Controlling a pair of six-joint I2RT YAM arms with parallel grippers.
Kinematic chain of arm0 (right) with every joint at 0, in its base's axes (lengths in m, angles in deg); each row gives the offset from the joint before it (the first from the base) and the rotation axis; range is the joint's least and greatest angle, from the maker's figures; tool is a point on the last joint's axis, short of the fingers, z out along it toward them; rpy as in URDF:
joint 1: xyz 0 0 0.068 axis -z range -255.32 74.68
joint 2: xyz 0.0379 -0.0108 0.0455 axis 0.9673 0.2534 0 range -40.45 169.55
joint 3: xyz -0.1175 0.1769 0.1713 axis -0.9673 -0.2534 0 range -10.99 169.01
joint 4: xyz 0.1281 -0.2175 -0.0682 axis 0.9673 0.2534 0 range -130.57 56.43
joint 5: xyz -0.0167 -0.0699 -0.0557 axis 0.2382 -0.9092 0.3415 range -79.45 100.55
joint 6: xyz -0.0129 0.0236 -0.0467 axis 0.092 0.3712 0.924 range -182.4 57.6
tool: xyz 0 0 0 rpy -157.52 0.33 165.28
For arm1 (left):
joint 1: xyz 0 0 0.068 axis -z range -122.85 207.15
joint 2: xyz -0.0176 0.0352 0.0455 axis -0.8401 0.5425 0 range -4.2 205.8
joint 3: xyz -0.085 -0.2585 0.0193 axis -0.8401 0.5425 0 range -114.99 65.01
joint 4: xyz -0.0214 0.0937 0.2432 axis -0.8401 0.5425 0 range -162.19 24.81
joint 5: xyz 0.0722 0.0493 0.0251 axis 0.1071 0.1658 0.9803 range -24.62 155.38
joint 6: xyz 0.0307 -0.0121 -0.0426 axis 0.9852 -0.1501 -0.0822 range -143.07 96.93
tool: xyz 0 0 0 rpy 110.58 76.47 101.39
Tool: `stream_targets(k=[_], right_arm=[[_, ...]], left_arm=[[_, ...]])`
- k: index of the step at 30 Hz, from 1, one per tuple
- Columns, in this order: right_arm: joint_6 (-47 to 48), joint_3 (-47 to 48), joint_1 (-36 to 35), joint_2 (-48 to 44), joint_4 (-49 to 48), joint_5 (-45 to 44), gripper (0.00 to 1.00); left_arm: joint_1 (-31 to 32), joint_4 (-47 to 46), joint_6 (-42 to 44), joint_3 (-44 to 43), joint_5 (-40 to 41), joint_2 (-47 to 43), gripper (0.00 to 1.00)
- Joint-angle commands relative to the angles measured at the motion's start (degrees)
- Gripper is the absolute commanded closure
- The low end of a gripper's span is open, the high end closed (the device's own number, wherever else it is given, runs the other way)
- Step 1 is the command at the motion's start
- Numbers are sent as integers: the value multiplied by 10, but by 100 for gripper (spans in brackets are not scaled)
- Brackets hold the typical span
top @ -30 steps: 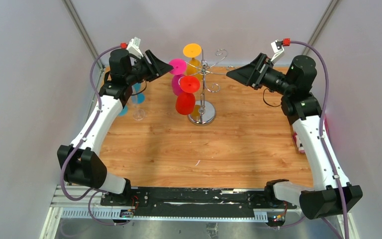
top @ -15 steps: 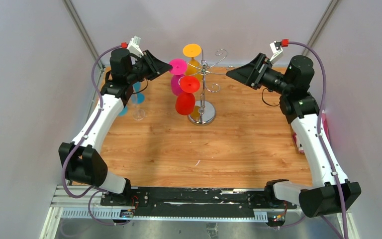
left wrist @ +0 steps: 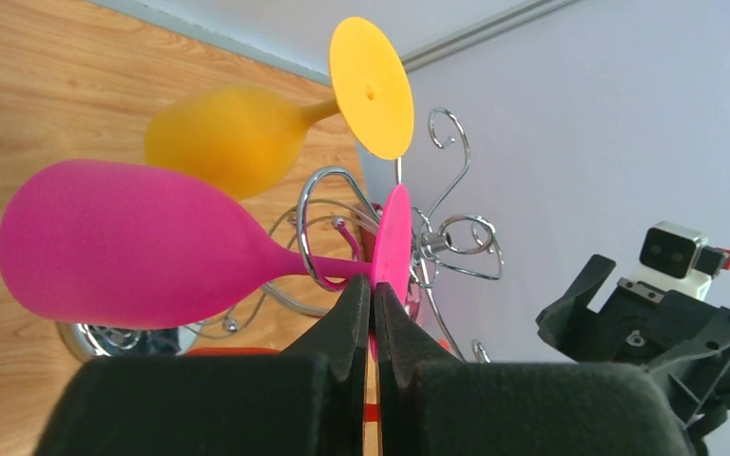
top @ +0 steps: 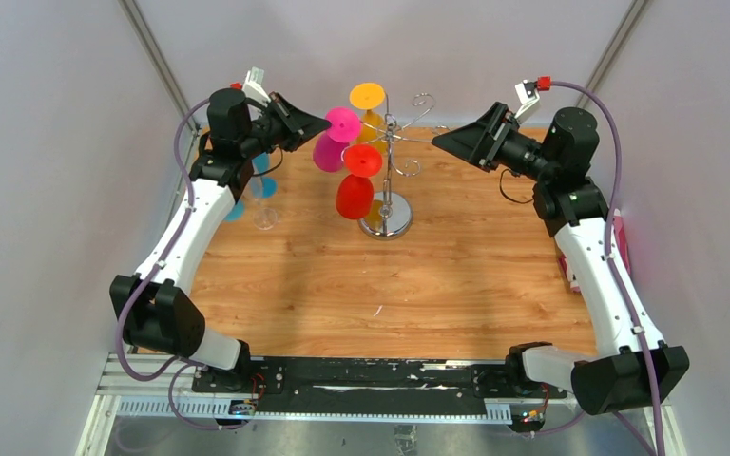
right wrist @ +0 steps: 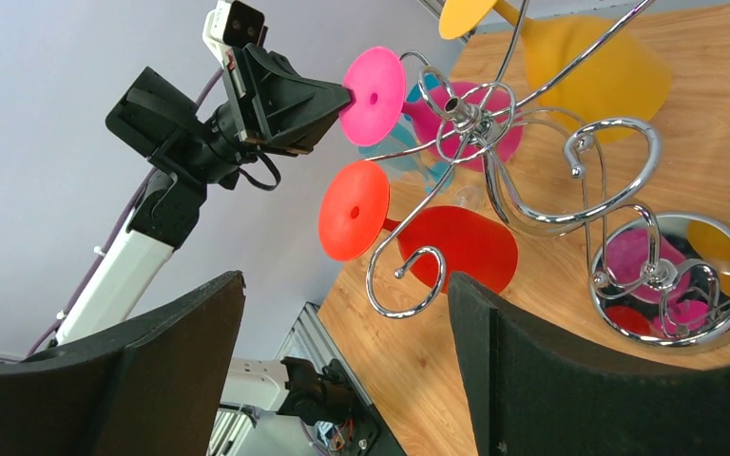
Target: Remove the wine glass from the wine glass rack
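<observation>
With left gripper point(left wrist: 373, 299) clamped on foot of pink wine glass point(left wrist: 124, 249), draw level toward far-left corner; mind curl of wine glass rack point(right wrist: 670, 285).

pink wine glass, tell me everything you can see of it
The pink wine glass looks like opaque matte plastic: a rounded bowl, thin stem and flat round foot. It hangs tilted, bowl low and leaning toward the left arm, foot uppermost. Its stem passes through a curl of the rack, and the left tool is shut on the foot's rim.
</observation>
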State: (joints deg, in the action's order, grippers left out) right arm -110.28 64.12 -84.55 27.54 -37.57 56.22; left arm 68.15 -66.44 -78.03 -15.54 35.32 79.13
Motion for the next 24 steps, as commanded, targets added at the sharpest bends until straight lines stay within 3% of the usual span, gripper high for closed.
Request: stream_targets(k=[1, 16, 24], right_arm=[[-6, -7, 9, -5, -15, 10, 17], [-38, -25, 9, 6, -61, 27, 18], [-48, -22, 8, 24, -69, 36, 18]], left_arm=[[2, -27, -63, 10, -30, 0, 100], [7, -135, -148, 59, -30, 17, 100], [6, -125, -158, 28, -14, 12, 100]])
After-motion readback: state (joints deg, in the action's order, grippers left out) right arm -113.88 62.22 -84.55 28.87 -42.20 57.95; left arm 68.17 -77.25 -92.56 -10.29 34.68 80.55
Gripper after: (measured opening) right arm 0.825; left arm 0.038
